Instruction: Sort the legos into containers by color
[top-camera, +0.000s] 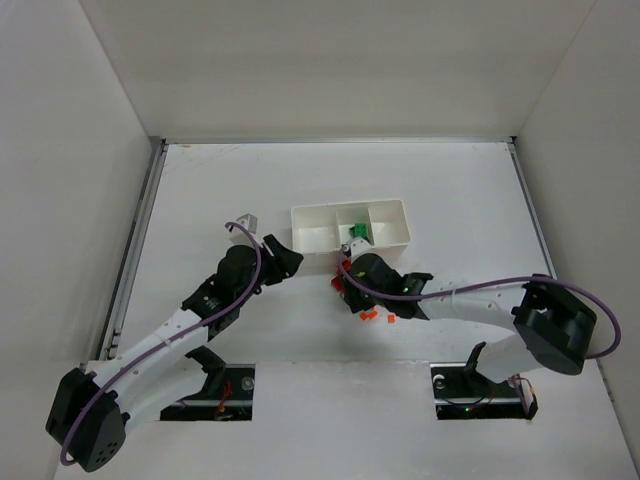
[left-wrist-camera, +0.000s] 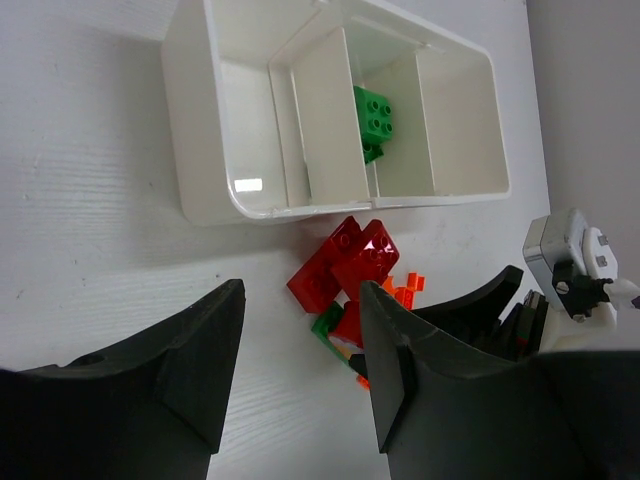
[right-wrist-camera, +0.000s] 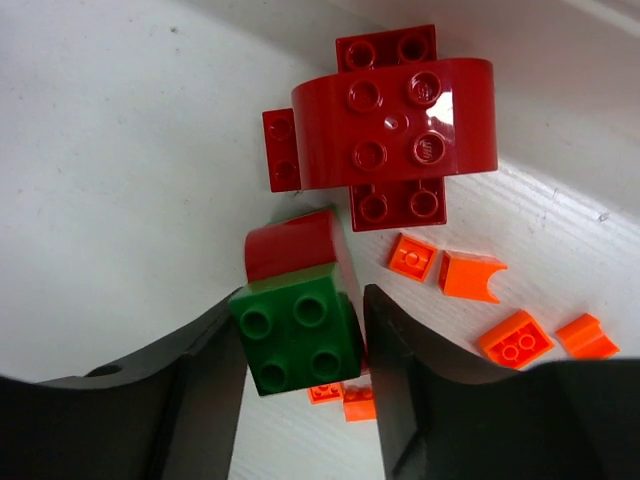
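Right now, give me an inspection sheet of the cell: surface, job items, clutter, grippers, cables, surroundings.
Surface: white table, nothing spilled seen.
Job's things: white tray with three compartments. One green brick sits in the middle one and the outer two look empty. Red bricks, a loose green brick and orange bits lie on the table in front of the tray.
Clutter: nothing seen.
Grippers: left gripper open and empty, beside the red bricks. Right gripper closing on the loose green brick.
Cables: purple cables run along both arms, no snag seen.
Surroundings: white walls on three sides.
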